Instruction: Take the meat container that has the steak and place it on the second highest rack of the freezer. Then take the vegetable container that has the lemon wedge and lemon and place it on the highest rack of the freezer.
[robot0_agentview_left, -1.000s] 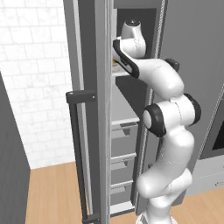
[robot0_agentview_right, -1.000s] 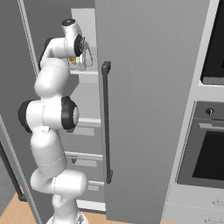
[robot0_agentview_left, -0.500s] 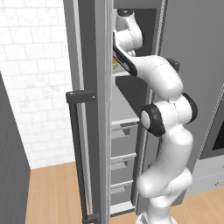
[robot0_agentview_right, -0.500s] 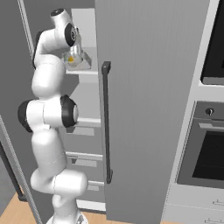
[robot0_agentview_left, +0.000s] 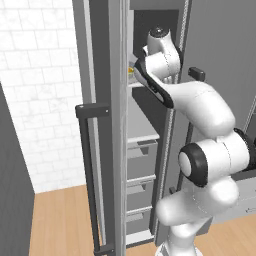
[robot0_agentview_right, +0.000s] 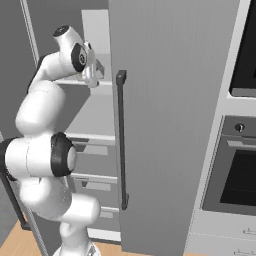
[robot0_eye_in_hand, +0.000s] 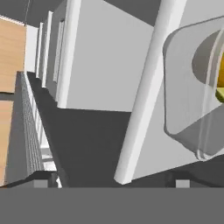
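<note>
Clear plastic catches your eye first in the hand view: the vegetable container (robot0_eye_in_hand: 192, 100) sits on the highest rack (robot0_eye_in_hand: 144, 87) of the freezer (robot0_agentview_right: 170, 100), with a patch of orange-yellow lemon (robot0_eye_in_hand: 221, 72) showing through its wall at the right edge. Your gripper (robot0_eye_in_hand: 111, 179) is released, its 2 fingertips (robot0_eye_in_hand: 41, 180) standing wide apart with nothing between them, just beside the container and not touching it. From the right base view you see the gripper (robot0_agentview_right: 92, 70) at the front edge of that top shelf, beside the closed neighbouring door's dark bar handle (robot0_agentview_right: 121, 140). Below, pale grey drawers (robot0_agentview_left: 140, 160) are stacked inside the compartment.
</note>
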